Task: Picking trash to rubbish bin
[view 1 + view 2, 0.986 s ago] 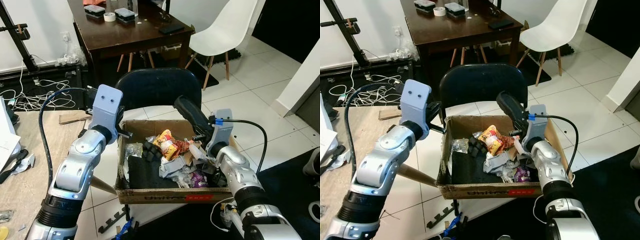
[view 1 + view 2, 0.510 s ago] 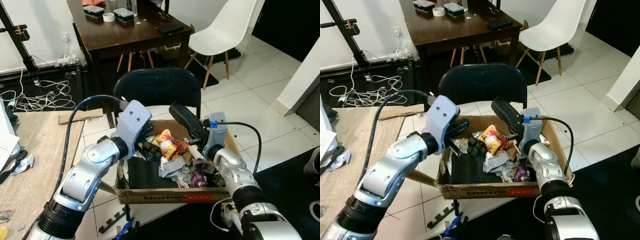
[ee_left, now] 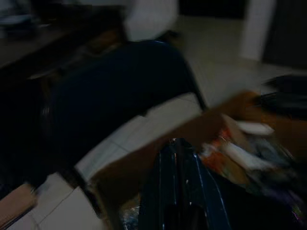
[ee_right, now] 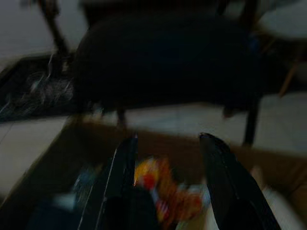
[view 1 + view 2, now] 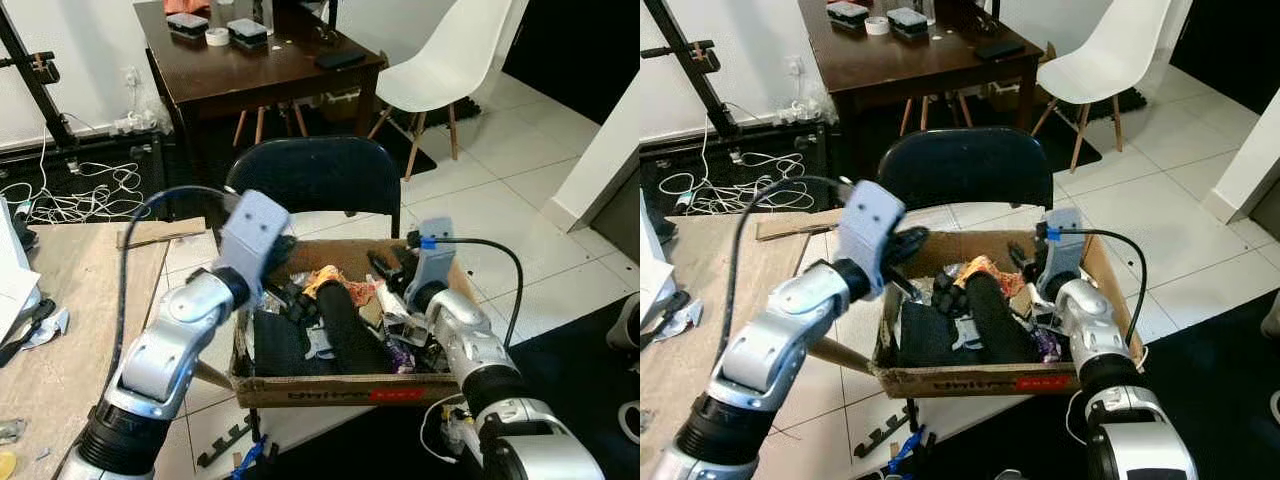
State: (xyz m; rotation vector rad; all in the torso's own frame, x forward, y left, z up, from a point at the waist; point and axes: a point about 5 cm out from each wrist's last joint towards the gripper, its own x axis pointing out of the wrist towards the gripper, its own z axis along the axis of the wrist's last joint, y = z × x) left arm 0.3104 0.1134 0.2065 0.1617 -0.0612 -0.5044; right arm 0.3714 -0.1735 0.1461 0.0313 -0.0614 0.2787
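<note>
- The cardboard box [image 5: 300,385] holding the trash sits nearest, right in front of the robot, resting on the seat of a black chair [image 5: 312,175] whose backrest rises just behind it.
- Inside the box lies a jumble of trash — a long black roll-like piece [image 5: 345,330] down the middle, a dark flat sheet [image 5: 275,340] to its left, and a yellow-and-red snack wrapper [image 5: 325,280] toward the back wall.
- White and purple scraps [image 5: 395,345] are bunched at the right side of the box, next to the right arm.
- The right gripper [image 4: 165,158] is over the right part of the box, above the wrappers; in the right wrist view its two black fingers [image 4: 218,177] stand clearly apart with nothing between them.
- The left gripper [image 3: 176,158] reaches in over the box's back left corner, beside the wrapper; in the left wrist view its fingers are pressed together — the picture is blurred, and I cannot tell whether anything is pinched there.
- A light wooden surface [image 5: 60,300] lies at the robot's left, with white papers [image 5: 15,290] at its edge.
- Farther back stands a dark wooden table [image 5: 260,65] carrying a roll of tape [image 5: 217,35] and small black cases [image 5: 188,20].
- A white chair [image 5: 450,60] stands to the right of that table on the white tiled floor [image 5: 500,190], and a tangle of cables [image 5: 70,190] lies by the wall on the left.
</note>
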